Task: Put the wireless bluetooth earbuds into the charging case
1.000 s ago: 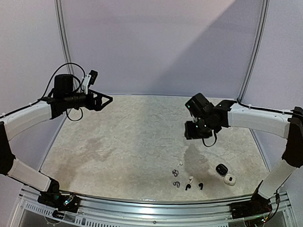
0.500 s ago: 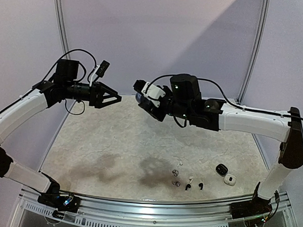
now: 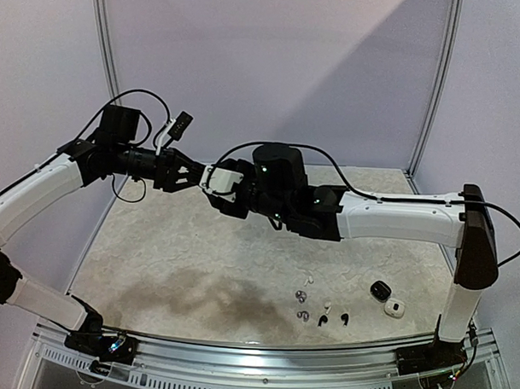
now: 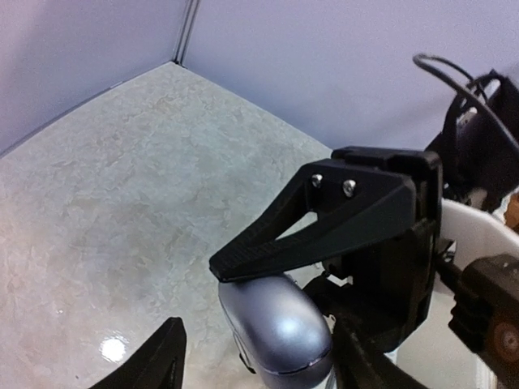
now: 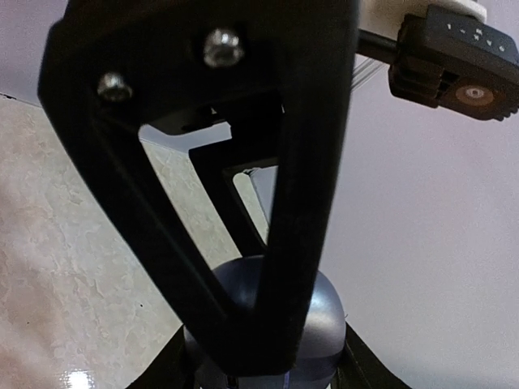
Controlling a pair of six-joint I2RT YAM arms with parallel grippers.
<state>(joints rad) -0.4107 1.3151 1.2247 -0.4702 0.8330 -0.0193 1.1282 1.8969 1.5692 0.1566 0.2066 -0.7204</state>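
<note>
Newly met above the counter [image 3: 156, 242], right hand [image 5: 261, 365] clenches the grey case [image 4: 276, 324]; left hand [image 4: 259, 366], closing, straddles it, narrower than before.

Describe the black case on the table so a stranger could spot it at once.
Look at the near right part of the table, right of the scattered earbuds. Two small rounded cases sit together there; the black case is the dark one, left of the white case.

earbuds [image 3: 302, 296] tiny, indistinct, case [image 4: 280, 332] partly hidden
</note>
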